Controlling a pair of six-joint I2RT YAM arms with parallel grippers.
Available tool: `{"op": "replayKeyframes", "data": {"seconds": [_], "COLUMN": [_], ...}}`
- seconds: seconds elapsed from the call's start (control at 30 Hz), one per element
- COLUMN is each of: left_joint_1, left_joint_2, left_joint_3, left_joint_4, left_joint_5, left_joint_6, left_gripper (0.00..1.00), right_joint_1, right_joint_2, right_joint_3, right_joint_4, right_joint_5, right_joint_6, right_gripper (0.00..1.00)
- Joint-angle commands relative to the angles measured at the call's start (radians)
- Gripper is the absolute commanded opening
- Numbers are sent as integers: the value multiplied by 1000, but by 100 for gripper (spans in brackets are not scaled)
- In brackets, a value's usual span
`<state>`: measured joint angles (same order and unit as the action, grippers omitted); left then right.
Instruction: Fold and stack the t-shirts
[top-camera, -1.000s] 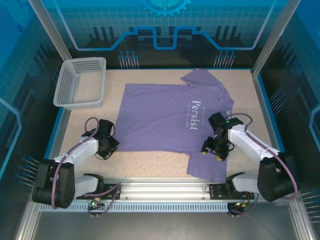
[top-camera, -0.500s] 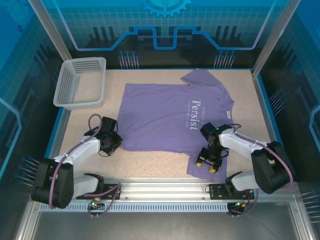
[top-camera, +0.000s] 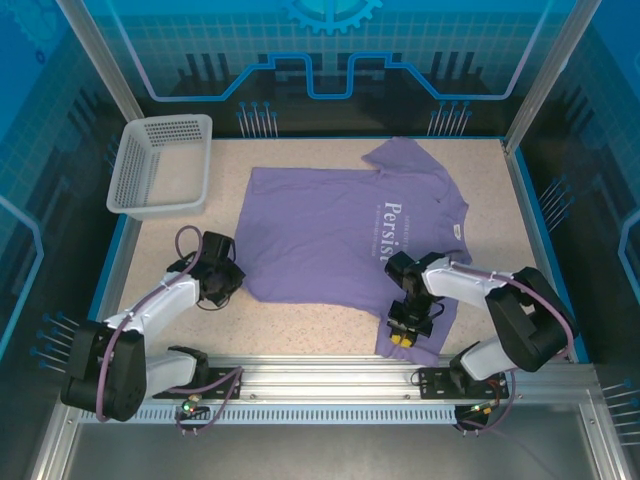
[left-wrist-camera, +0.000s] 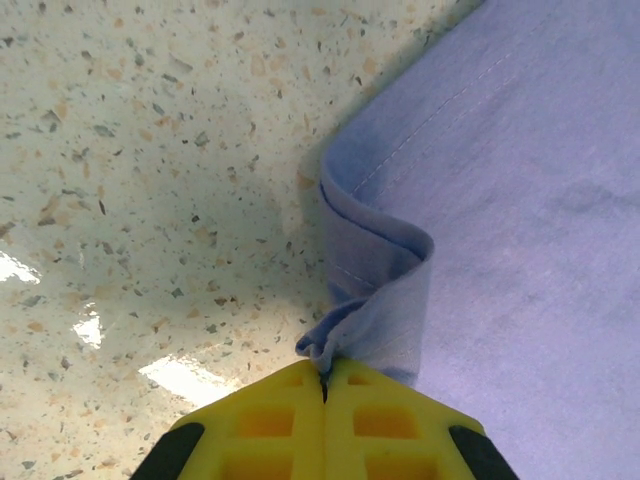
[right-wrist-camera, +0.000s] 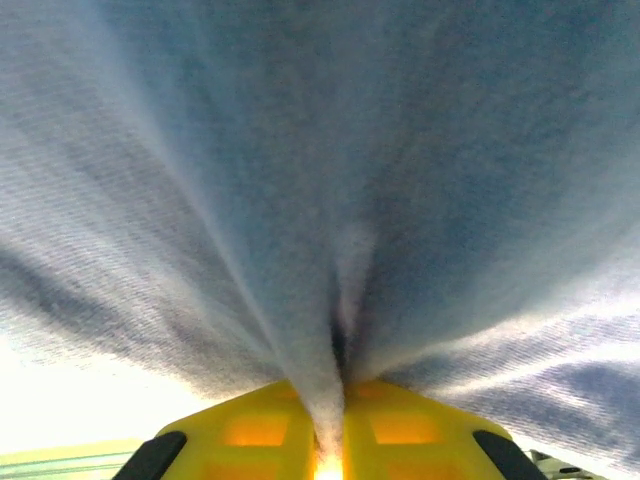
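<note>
Left end effector (left-wrist-camera: 323, 385) and right end effector (right-wrist-camera: 330, 425) are both clamped closed.

Just ahead of your right hand (right-wrist-camera: 330, 440), the t-shirt (right-wrist-camera: 300, 180) is a close blur, its fold vanishing between the fingers (right-wrist-camera: 250, 428). At your left hand (left-wrist-camera: 323, 385) the pinched hem disappears likewise, and the view's lower edge cuts off both fingers.

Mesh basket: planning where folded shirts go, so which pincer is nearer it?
Left. The left pincer pinches a hem corner of the purple t-shirt, just in front of the mesh basket; the right pincer grips a sleeve far across the table.
</note>
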<state>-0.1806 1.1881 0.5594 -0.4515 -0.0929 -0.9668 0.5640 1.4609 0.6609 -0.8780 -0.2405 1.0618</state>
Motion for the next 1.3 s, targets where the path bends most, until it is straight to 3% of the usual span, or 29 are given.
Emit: {"op": "replayKeyframes", "data": {"seconds": [0.0,0.3,0.6,1.03,1.27], "left_joint_1": [-6,-5,10,91,99], "left_joint_2": [-22,43,267,608,669], "left_joint_3": [50,184,408,660,690], "left_joint_4": [-29,-74,-102,-133,-157], "left_joint_5": [-38,-49,-47,-63,-84], "left_joint_6": [21,77,142,164,169], "left_gripper": [0,0,0,0,0], "right_joint_1": [17,-16,-182,-377,-439], "right_joint_2": [-30,-41,80,389,470], "right_joint_3": [3,206,448,664,694], "right_joint_4": [17,-111,-145,-108,-76], "right_joint_5": [163,249,220,24,-67], "right_joint_6": [10,-88,-290,-419,-420], "right_gripper": [13,6,3,0,0]}}
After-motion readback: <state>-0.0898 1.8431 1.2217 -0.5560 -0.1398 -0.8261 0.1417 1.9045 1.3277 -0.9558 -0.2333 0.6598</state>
